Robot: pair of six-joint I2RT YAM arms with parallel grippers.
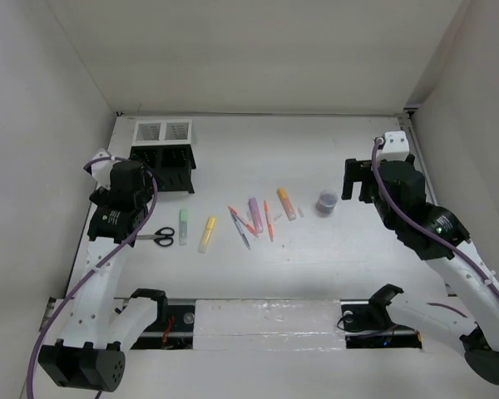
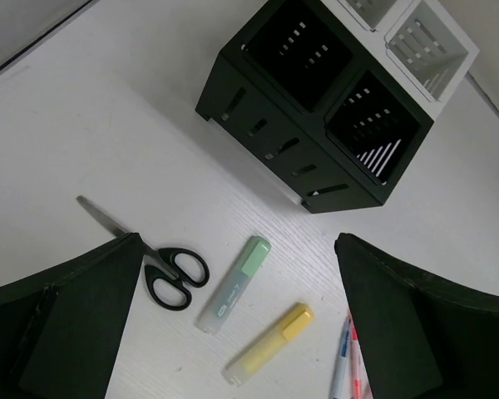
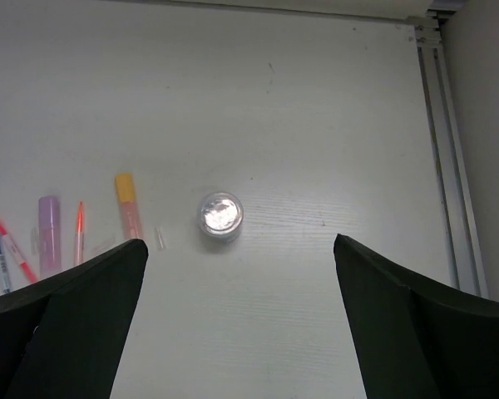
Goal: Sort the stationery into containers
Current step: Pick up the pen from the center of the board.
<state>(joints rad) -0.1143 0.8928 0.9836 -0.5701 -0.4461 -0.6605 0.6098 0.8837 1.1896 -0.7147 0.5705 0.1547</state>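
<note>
— Jaws?
— Left jaws, right jaws: wide apart, clamped on nothing, hanging over the desk.
— Seen from the left wrist only?
— Looks down into the black organiser: two square compartments, slotted walls, white organiser right behind. From overhead, just small boxes at the far left of the desk.
— Stationery?
— Strung loosely across mid-desk: black-handled scissors, green marker, yellow marker, thin pens, purple marker, orange marker, then the round greyish piece farthest right. Glints silver on top from the right wrist, reads dull overhead.
— Hard to tell?
— Scissors partly masked by the left jaws; pens cut by the frame edge in the left wrist view; tiny pale bits beside the orange marker, too small to name.
</note>
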